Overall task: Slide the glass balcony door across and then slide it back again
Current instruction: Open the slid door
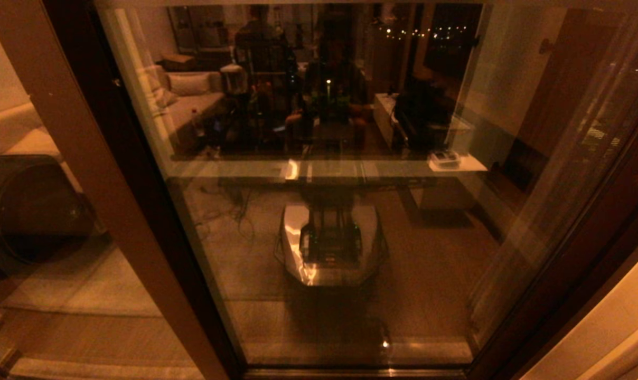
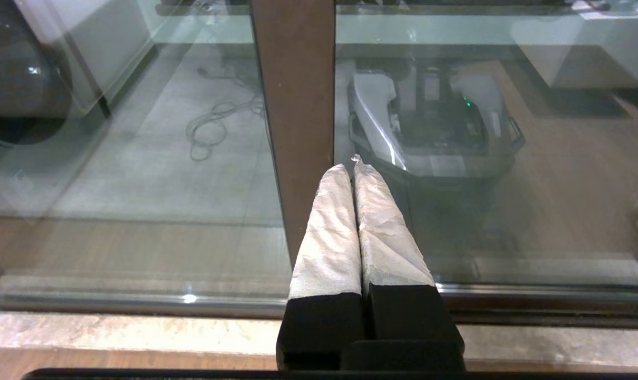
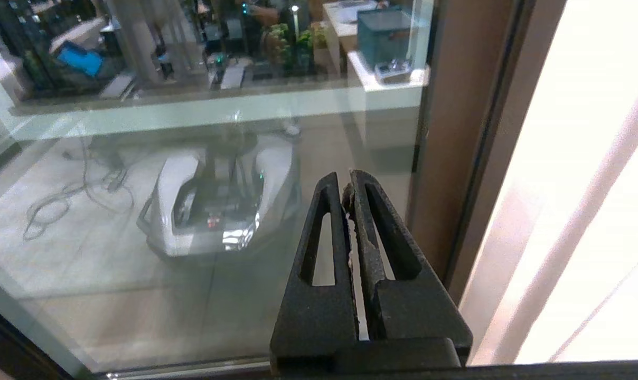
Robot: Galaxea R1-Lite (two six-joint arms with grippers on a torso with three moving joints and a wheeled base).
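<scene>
Straight ahead of both clenched grippers stands the glass balcony door [image 1: 324,221], its pane filling the head view.

Its dark brown frame runs down either side of the pane, and the glass mirrors the robot's own white base and a lit room. On the robot's left, another brown-framed pane [image 1: 44,237] overlaps the door. The left gripper [image 2: 353,166], fingers [image 2: 329,232] wrapped in pale tape and pressed together on nothing, has its tips at the edge of the door's brown upright; whether they touch it cannot be told. The right gripper [image 3: 346,182], black, is likewise clamped on nothing, its tips before the glass just beside the opposite upright, near a bright curtain [image 3: 588,184].
</scene>
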